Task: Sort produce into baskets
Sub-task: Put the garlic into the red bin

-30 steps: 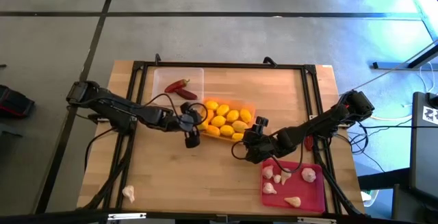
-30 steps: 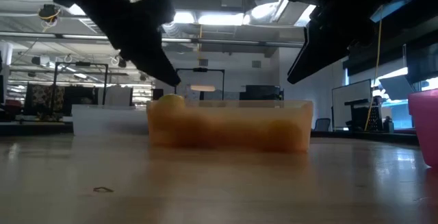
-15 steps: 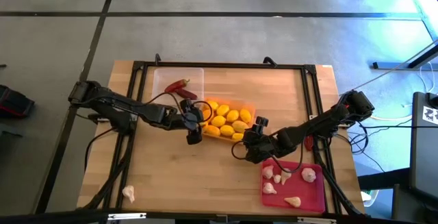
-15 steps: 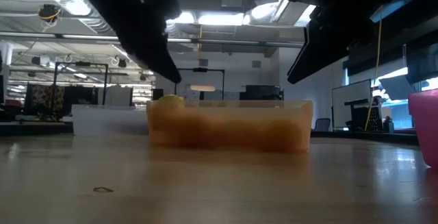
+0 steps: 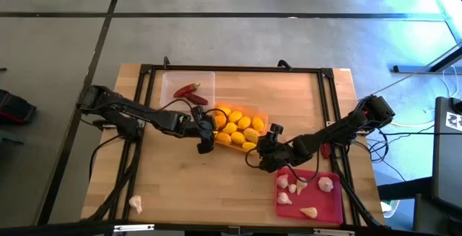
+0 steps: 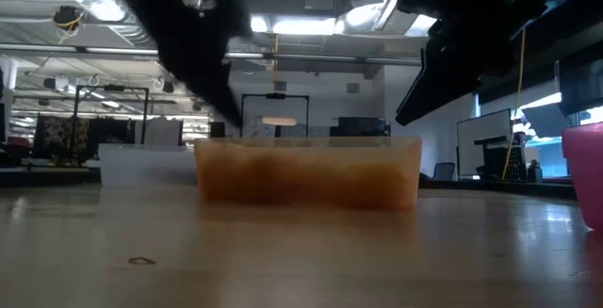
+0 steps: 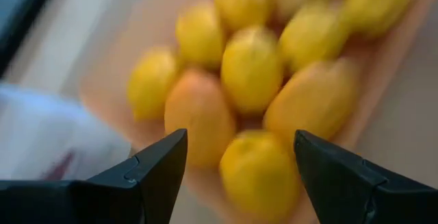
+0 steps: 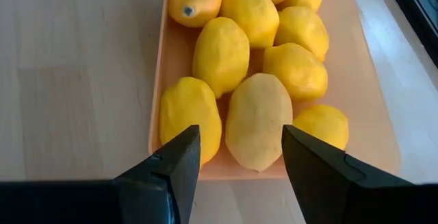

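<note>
The shallow orange plastic tray (image 5: 240, 126) sits mid-table, packed with yellow oval lemons (image 8: 220, 54), so that sort looks finished. The left gripper (image 5: 205, 131) hangs at one end of it, fingers spread wide around nothing, seemingly just clear of a drop. The right gripper (image 5: 268, 148) waits at the tray's opposite end, fingers parted and empty. Two dark red chili peppers (image 5: 190, 94) lie in the clear plastic tray (image 5: 209, 78); whitish garlic bulbs (image 5: 326, 184) fill the red-pink tray (image 5: 336, 208), while one stray garlic bulb (image 5: 135, 204) remains near the table's front-left corner. No writing is legible.
</note>
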{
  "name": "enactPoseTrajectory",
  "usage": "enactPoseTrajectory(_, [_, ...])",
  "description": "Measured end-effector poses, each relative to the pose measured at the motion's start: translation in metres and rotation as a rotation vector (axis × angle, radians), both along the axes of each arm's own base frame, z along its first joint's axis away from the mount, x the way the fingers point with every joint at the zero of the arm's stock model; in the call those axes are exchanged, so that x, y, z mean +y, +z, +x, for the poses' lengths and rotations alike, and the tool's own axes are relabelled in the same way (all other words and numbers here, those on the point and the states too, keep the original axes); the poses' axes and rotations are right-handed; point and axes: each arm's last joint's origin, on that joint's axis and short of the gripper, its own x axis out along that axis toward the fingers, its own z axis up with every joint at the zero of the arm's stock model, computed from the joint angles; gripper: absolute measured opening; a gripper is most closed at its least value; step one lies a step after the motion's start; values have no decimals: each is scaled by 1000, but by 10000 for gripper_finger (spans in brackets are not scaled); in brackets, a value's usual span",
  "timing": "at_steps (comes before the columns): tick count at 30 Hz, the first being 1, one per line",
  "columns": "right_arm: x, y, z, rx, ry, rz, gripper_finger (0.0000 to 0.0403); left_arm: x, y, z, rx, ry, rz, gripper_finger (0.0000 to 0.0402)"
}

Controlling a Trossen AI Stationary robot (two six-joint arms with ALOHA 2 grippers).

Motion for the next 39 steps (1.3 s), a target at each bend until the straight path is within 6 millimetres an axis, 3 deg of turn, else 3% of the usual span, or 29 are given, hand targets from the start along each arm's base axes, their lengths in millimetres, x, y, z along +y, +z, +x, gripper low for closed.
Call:
enactPoseTrajectory(9, [0,0,0,1,0,-1,198,-35,68,-11,-74,-135,-38,265])
enactPoseTrajectory(14, [0,0,0,1,0,-1,198,-68,80,-25,-51,-179,-174,265])
enactPoseTrajectory(20, [0,0,0,1,7,12,198,-113,79,-50,-15,-188,-380,265])
enactPoseTrajectory(28, [2,2,3,-10,49,8,198,-156,71,-81,41,-94,-531,265])
enactPoseTrajectory(34, [3,3,5,-32,68,5,198,-177,61,-75,89,-50,-568,265])
enactPoseTrajectory(39, [3,4,6,-35,73,3,198,-195,59,-58,123,-143,-523,265])
